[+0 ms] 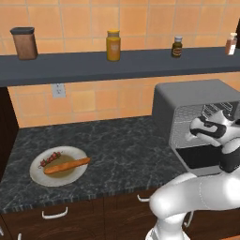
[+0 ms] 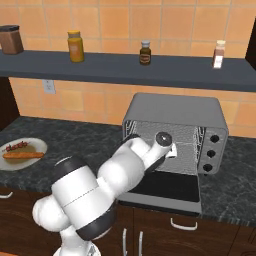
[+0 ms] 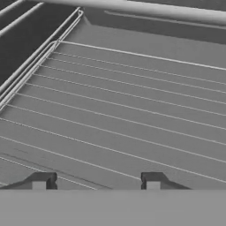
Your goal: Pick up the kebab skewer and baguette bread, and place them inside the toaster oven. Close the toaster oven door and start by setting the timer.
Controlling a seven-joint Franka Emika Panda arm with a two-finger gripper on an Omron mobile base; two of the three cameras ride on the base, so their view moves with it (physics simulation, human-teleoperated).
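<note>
The kebab skewer [image 1: 50, 159] and the baguette bread [image 1: 67, 166] lie side by side on a round plate [image 1: 37, 176] at the counter's left, also seen as skewer [image 2: 15, 146] and baguette [image 2: 22, 155]. At the right stands the grey toaster oven [image 1: 187, 96] [image 2: 175, 107], its door [image 1: 201, 157] [image 2: 165, 187] folded down flat. My gripper [image 3: 96, 182] [image 2: 171, 151] hangs at the oven's mouth, far from the plate, looking onto a wire rack [image 3: 132, 114]. Its fingers [image 3: 39, 182] stand apart with nothing between them: open.
A dark shelf [image 1: 93, 65] above the counter carries a brown canister [image 1: 24, 43], a yellow jar [image 1: 113, 45] and small bottles [image 1: 176, 47]. Three knobs [image 2: 212, 152] sit on the oven's right panel. A wall outlet [image 1: 58, 90] is behind the dark counter [image 1: 122, 145].
</note>
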